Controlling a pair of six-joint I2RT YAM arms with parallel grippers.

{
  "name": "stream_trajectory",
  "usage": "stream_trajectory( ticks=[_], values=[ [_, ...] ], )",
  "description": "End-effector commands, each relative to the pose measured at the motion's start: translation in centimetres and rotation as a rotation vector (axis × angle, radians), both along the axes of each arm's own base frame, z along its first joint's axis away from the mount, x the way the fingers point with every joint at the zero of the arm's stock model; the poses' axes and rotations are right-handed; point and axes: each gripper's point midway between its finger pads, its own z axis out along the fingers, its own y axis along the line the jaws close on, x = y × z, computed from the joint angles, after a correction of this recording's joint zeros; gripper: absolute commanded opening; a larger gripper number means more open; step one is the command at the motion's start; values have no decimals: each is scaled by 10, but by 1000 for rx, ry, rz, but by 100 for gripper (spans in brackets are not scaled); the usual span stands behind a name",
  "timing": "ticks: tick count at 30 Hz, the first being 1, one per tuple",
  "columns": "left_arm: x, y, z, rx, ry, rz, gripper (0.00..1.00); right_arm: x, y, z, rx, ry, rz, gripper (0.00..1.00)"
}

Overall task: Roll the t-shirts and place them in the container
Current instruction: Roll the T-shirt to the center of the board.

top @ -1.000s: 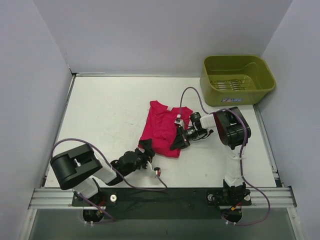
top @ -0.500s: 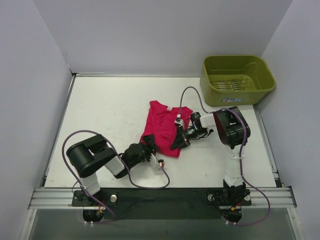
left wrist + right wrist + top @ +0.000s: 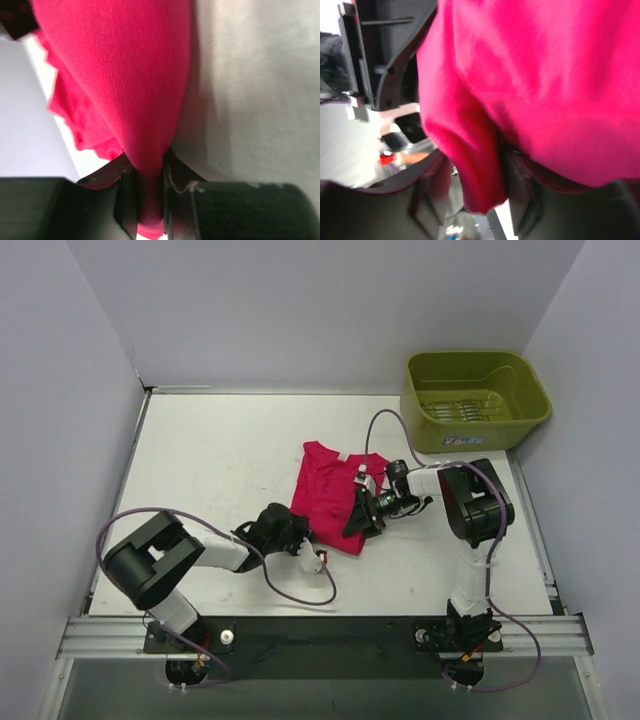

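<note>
A magenta-red t-shirt [image 3: 325, 495] lies folded narrow on the white table [image 3: 200, 460], neck end at the far side. My left gripper [image 3: 297, 530] is at the shirt's near-left corner. In the left wrist view the left gripper [image 3: 149, 200] is shut on a fold of the t-shirt [image 3: 125, 75], which is pinched tight between both jaws. My right gripper [image 3: 358, 522] is at the near-right corner. In the right wrist view the right gripper [image 3: 480, 190] stands open, and a hanging fold of the t-shirt [image 3: 545, 75] sits loose between its jaws with a gap on the left.
An olive-green plastic bin [image 3: 475, 400] stands at the far right corner. White walls close off the table on the left, back and right. Purple cables [image 3: 290, 590] loop beside both arms. The black rail [image 3: 320, 635] runs along the near edge.
My left gripper slid forward to the shirt's near-left corner and closed on the fabric. My right gripper's jaws went from shut to open around the near-right corner.
</note>
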Motion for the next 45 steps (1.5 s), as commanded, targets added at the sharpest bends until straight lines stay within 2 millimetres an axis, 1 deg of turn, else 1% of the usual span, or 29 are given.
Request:
stream_trajectory(
  ticks=[1, 3, 4, 5, 6, 7, 8, 9, 10, 11, 12, 13, 15, 16, 17, 18, 20, 22, 23, 24, 26, 27, 29, 30, 36, 37, 39, 43, 45],
  values=[
    [-57, 30, -28, 187, 372, -29, 24, 23, -24, 18, -159, -234, -76, 52],
    [-62, 29, -12, 187, 412, 5, 24, 35, -33, 28, -199, -347, -100, 55],
    [-64, 29, -7, 187, 424, 17, 23, 42, -35, 46, -195, -437, -111, 60],
    [-64, 28, 3, 178, 427, 26, 22, 51, -43, 48, -252, -525, -119, 61],
    [-68, 29, 9, 181, 467, 57, 22, 52, -48, 52, -270, -604, -106, 62],
    [-69, 28, 15, 173, 488, 68, 22, 55, -54, 71, -285, -723, -116, 65],
    [-77, 24, 19, 161, 538, 52, 21, 63, -64, 75, -344, -873, -98, 68],
    [-92, 35, 17, 214, 613, 54, 21, 63, -68, 84, -368, -989, -80, 72],
    [-92, 29, 28, 207, 625, 37, 21, 38, -68, 88, -360, -1112, -38, 80],
    [-100, 29, 30, 213, 665, 20, 21, 37, -65, 97, -348, -1263, -8, 86],
    [-111, 29, 31, 215, 728, -2, 21, 30, -72, 92, -395, -1374, 44, 98],
    [-109, 26, 38, 202, 739, -6, 21, 4, -66, 93, -354, -1470, 90, 100],
    [-124, 31, 34, 260, 833, -53, 22, -21, -64, 88, -315, -1568, 181, 100],
    [-120, 27, 40, 247, 852, -59, 22, -43, -55, 92, -239, -1647, 234, 100],
    [-124, 28, 32, 278, 907, -62, 22, -61, -56, 81, -218, -1629, 301, 100],
    [-133, 30, 33, 292, 974, -70, 23, -72, -52, 87, -172, -1707, 338, 100],
    [-130, 24, 33, 301, 1047, -76, 23, -94, -41, 74, -100, -1753, 435, 100],
    [-136, 22, 36, 308, 1126, -71, 23, -93, -33, 74, -88, -1829, 437, 100],
    [-133, 18, 35, 303, 1155, -61, 23, -102, -25, 71, -44, -1852, 466, 100],
    [-134, 18, 35, 299, 1181, -53, 23, -103, -20, 66, -39, -1841, 484, 100],
    [-131, 14, 32, 284, 1220, -31, 23, -108, -8, 68, 3, -1823, 471, 100],
    [-131, 13, 31, 281, 1230, -31, 23, -110, -6, 57, -4, -1773, 492, 100],
    [-129, 11, 30, 264, 1239, -31, 24, -108, 2, 55, 5, -1748, 459, 100],
    [-130, 12, 28, 265, 1240, -35, 24, -107, 2, 44, -20, -1715, 476, 100],
    [-133, 15, 29, 272, 1228, -64, 27, -96, 8, 30, -87, -1666, 447, 100],
    [-133, 16, 29, 275, 1229, -64, 27, -93, 12, 34, -84, -1672, 424, 100],
    [-134, 16, 30, 277, 1235, -75, 28, -90, 14, 30, -102, -1638, 403, 100],
    [-135, 15, 33, 269, 1236, -83, 29, -86, 24, 34, -93, -1625, 366, 99],
    [-136, 15, 35, 271, 1237, -93, 30, -86, 26, 32, -89, -1612, 362, 94]
  ],
)
